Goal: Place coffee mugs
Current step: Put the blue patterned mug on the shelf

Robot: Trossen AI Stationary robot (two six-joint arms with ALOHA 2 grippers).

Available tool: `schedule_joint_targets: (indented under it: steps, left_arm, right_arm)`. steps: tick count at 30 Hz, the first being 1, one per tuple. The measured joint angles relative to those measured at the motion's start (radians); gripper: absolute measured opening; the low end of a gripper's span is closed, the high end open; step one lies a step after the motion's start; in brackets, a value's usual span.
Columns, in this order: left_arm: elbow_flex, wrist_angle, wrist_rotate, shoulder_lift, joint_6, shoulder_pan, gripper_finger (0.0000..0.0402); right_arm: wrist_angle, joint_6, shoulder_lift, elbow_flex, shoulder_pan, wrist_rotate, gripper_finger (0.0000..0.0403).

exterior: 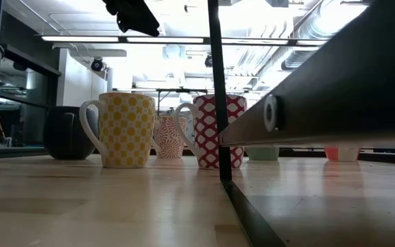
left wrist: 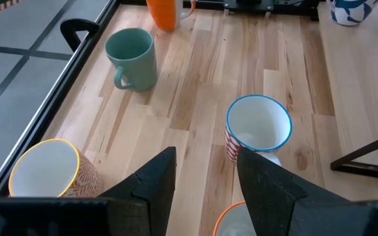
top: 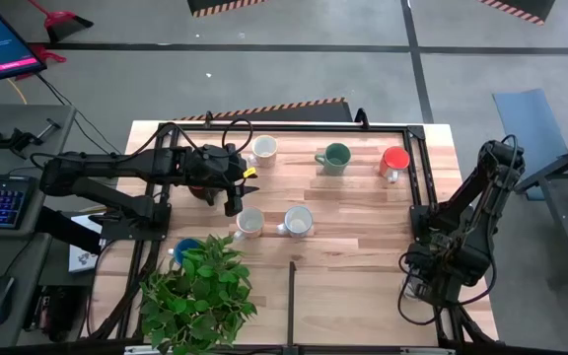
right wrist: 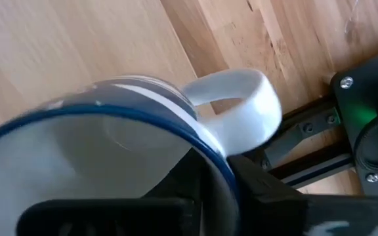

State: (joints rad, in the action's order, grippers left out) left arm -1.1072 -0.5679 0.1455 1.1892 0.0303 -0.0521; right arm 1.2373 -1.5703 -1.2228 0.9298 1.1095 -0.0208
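Two grippers in view. Left gripper (top: 235, 195) hovering over the left-centre of the wooden table (top: 363, 247), blunt dark fingers (left wrist: 151, 180) partly open, nothing between them, touching nothing. Directly below and ahead: a blue-rimmed mug (left wrist: 258, 128) with a red pattern outside and glossy white inside, and just beside it a mug with an orange rim (left wrist: 231, 221). To one side, a yellow-rimmed mug (left wrist: 44, 172). Farther off, a plain matte green mug (top: 335, 157) and a glossy orange-red mug (top: 394, 161), both upright at the far side.

Right gripper (top: 417, 286) low at the table's right edge, folded back near its own base. Pressed against the camera there: a white mug (right wrist: 110, 137) with a thin blue rim and a thick looped handle, one dark finger (right wrist: 261, 187) at the wall beside that handle. Clamped or just loosened: cannot tell.

Seen level across the table: a yellow-dotted mug (exterior: 125, 130) and a red-and-white diamond mug (exterior: 218, 130), both cylindrical with smooth ceramic loops. Leafy potted plant (top: 200, 291) at the near left.
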Motion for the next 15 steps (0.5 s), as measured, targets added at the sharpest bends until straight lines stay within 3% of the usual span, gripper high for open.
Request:
schedule_joint_targets:
  steps: [15]
  left_arm:
    - [0.000, 0.068, 0.000, 0.000, -0.024, 0.000, 0.0152]
  right_arm:
    - [-0.006, -0.027, 0.011, 0.010, 0.000, -0.015, 0.0071]
